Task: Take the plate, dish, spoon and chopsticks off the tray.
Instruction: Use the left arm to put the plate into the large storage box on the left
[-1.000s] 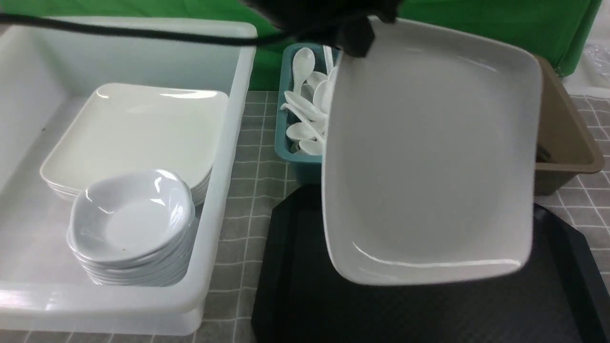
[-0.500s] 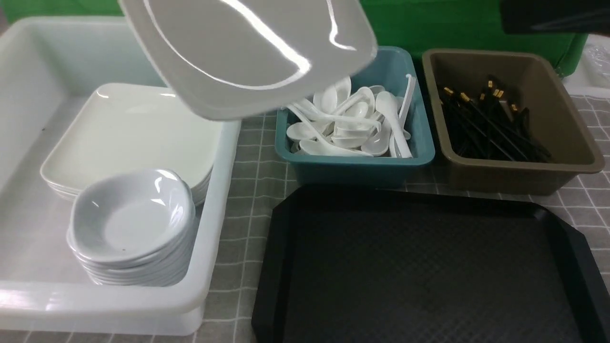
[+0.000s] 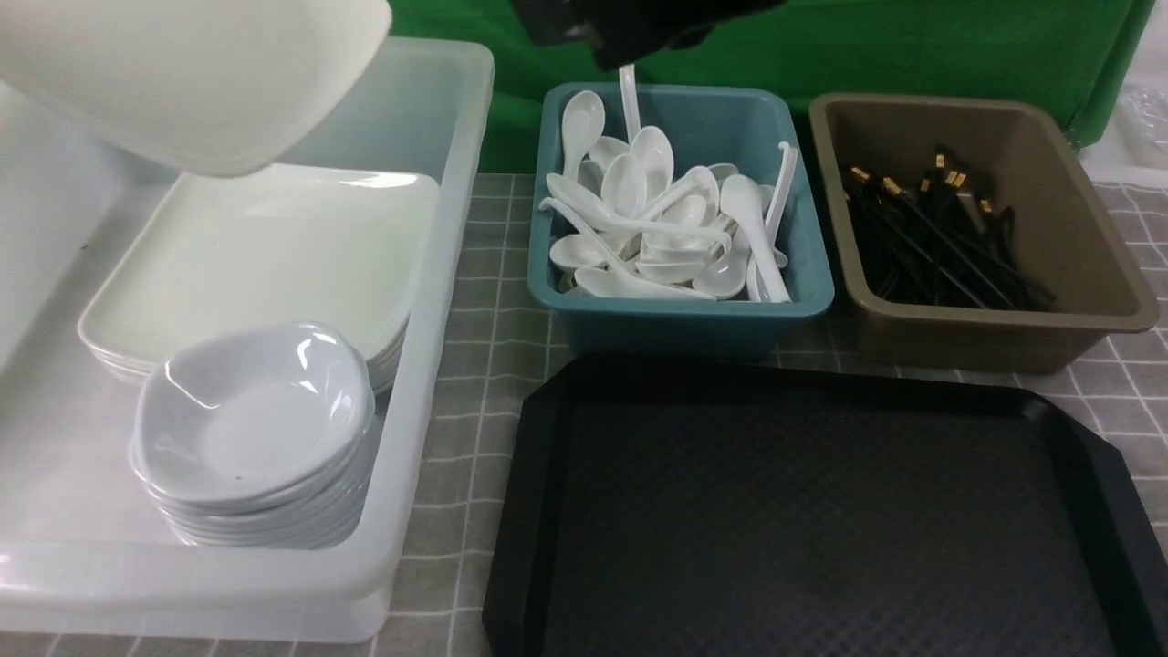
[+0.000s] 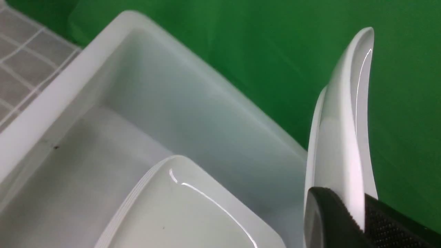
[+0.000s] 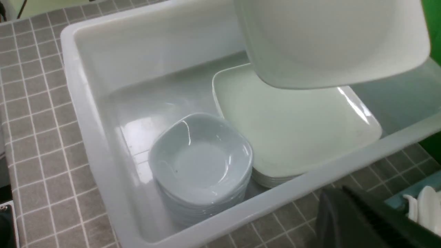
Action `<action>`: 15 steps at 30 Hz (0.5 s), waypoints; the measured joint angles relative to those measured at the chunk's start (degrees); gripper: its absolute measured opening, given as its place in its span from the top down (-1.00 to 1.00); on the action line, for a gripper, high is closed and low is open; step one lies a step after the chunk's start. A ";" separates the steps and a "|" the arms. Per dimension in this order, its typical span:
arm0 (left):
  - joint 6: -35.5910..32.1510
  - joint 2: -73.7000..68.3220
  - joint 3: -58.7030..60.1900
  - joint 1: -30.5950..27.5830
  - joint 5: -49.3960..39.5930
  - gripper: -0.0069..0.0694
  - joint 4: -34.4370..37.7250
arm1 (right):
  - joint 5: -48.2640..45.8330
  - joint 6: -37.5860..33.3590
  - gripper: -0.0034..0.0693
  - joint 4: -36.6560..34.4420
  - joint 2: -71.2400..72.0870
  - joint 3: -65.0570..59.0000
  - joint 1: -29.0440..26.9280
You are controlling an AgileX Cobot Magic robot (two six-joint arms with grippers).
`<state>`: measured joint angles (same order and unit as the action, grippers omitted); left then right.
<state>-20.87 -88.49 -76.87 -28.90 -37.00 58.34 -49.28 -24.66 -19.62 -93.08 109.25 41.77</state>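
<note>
The left tool (image 4: 351, 218) is outside the front view; its wrist view shows it pressed together on the edge of the plate (image 3: 196, 73), the edge standing between its two dark fingers. The plate hangs in the upper left of the front view, tilted and partly cut off by the frame, above the white bin (image 3: 429, 365). The right arm reaches in at the top centre of the frame, dark and slightly blurred, over the far edge of the teal bin (image 3: 684, 319); the right tool (image 5: 344, 220) is pressed together, with nothing seen in it. A second ago the plate hung over the tray (image 3: 821, 511); it has since swung left, and the right arm has come in from the upper right. Below the plate, a stack of square plates (image 3: 265, 255) lies in the white bin, with the speckled dish (image 3: 246, 429) on top of a stack in front. At upper centre, white spoons (image 3: 657, 228) fill the teal bin; at upper right, black chopsticks (image 3: 949, 242) lie in the brown bin (image 3: 1013, 321). The bare tray fills the lower right, on the checked worktop (image 3: 447, 474).
</note>
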 joint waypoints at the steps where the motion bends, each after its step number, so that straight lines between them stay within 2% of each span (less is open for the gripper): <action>1: -0.81 -0.31 1.54 0.56 1.30 0.73 0.71 | 0.08 0.00 0.85 0.08 -0.34 0.06 0.22; 6: -4.72 -3.15 8.21 4.43 7.52 0.73 3.24 | 0.25 0.00 0.85 0.21 -0.74 0.19 0.69; 11: -5.02 -6.40 9.40 8.16 11.12 0.73 2.88 | 0.27 0.06 0.85 0.27 -0.74 0.24 0.69; 15: -4.09 -7.81 9.45 8.96 12.04 0.73 1.20 | 0.03 0.06 0.85 0.27 -0.74 0.24 0.69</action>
<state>-24.97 -96.30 -67.42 -19.94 -24.96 59.53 -49.26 -24.60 -19.35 -93.82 109.49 42.47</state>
